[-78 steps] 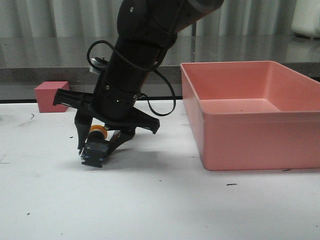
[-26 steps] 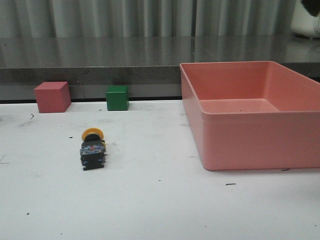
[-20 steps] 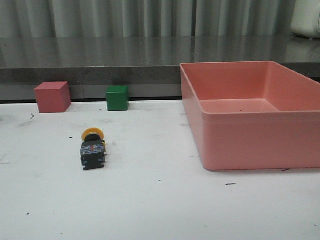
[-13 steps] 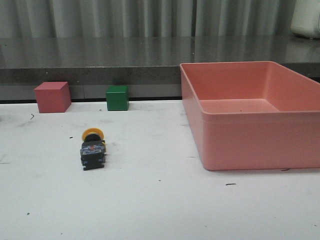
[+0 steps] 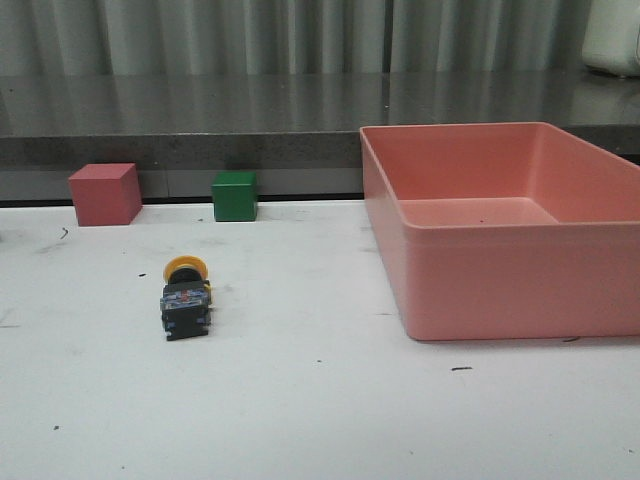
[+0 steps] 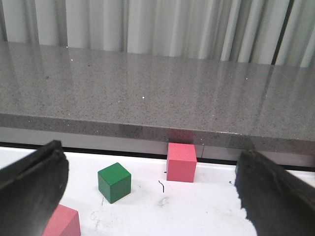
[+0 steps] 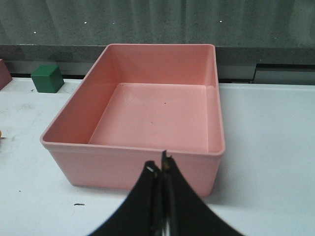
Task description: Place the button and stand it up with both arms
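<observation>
At the far left of the front view, the pink cube (image 5: 104,194) sits against the back ledge, with the green cube (image 5: 235,195) just to its right and apart from it. Nearer the camera, on the white table (image 5: 320,420), the button (image 5: 186,297) lies on its side: the yellow cap points toward the back ledge and the black body with its bluish base points toward the camera. It touches nothing else and is well apart from both cubes. To the right stands the pink bin (image 5: 505,230), which holds nothing. Neither arm appears in the front view. In the left wrist view, the left gripper (image 6: 147,189) has its two dark fingers spread wide to either side of the frame, with nothing between them; that camera faces the ledge and some cubes, and the button is not in its sight. In the right wrist view, the right gripper (image 7: 162,196) has its fingertips pressed together, empty, and faces the bin. The button appears to be placed but not yet stood, so the standing step is judged to be in hand. The next move calls for an arm to approach the button, grip the body, and rotate it until the base rests flat and the cap points up
</observation>
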{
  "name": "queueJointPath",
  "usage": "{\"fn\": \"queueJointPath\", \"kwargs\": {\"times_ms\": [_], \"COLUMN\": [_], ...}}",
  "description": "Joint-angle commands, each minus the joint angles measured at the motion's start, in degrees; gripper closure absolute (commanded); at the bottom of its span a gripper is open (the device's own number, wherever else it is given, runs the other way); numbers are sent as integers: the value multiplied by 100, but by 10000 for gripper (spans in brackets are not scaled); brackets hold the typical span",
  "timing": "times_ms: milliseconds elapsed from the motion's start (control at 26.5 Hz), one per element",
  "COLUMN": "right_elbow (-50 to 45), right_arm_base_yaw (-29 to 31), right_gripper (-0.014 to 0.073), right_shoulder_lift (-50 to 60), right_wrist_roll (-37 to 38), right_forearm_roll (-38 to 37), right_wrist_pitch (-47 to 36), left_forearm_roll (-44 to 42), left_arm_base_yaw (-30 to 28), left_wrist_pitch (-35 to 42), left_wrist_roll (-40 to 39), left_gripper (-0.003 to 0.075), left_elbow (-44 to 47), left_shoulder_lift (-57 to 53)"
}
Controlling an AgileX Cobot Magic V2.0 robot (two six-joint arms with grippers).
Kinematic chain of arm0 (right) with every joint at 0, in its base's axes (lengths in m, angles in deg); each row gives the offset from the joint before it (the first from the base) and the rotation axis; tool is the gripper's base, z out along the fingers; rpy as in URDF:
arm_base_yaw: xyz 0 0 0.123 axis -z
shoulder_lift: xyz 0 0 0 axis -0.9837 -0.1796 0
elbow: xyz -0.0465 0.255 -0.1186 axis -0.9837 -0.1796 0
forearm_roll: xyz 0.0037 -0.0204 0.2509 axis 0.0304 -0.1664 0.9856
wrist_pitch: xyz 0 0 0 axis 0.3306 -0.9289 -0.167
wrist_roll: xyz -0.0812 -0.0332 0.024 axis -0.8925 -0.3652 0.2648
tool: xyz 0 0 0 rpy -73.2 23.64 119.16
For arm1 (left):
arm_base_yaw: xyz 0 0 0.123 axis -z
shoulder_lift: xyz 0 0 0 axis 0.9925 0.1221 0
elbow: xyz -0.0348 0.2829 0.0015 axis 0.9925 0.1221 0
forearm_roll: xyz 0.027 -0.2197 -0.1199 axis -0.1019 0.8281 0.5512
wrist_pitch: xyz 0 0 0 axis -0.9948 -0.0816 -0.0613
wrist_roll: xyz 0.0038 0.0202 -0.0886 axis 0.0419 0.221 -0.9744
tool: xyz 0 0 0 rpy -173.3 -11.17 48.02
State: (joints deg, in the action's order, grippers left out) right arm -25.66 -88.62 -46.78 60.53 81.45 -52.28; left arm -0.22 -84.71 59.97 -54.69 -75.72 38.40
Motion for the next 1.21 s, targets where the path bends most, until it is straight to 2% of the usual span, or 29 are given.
{"fn": "queueJointPath", "kwargs": {"times_ms": [0,75,302,491,642,830,1019,1170], "right_elbow": [160,160,160,160,160,160,160,160], "right_arm_base_yaw": [18,18,18,18,18,18,18,18], "right_gripper": [662,662,662,662,662,662,662,662], "right_shoulder_lift": [-37,-37,-37,-37,-37,-37,-37,-37], "right_wrist_roll": [-71,-71,-71,-71,-71,-71,-71,-71], "right_forearm_roll": [-56,-56,-56,-56,-56,-56,-56,-56], "right_wrist_pitch": [-499,-493,-472,-468,-468,-474,-474,-474], "left_forearm_roll": [77,120,183,510,945,1047,1047,1047], "left_arm_base_yaw": [154,410,1893,2690,2730,2730,2730,2730], "left_wrist_pitch": [433,352,-392,-1614,-3245,-4666,-5334,-5530], "left_wrist_roll": [-44,-44,-44,-44,-44,-57,-380,-633], "left_gripper": [60,60,60,60,60,60,62,62], "left_elbow": [-464,-696,-1707,-2834,-3963,-5200,-6007,-6439], "left_shoulder_lift": [575,1064,2724,4150,5321,6663,7711,8406]}}
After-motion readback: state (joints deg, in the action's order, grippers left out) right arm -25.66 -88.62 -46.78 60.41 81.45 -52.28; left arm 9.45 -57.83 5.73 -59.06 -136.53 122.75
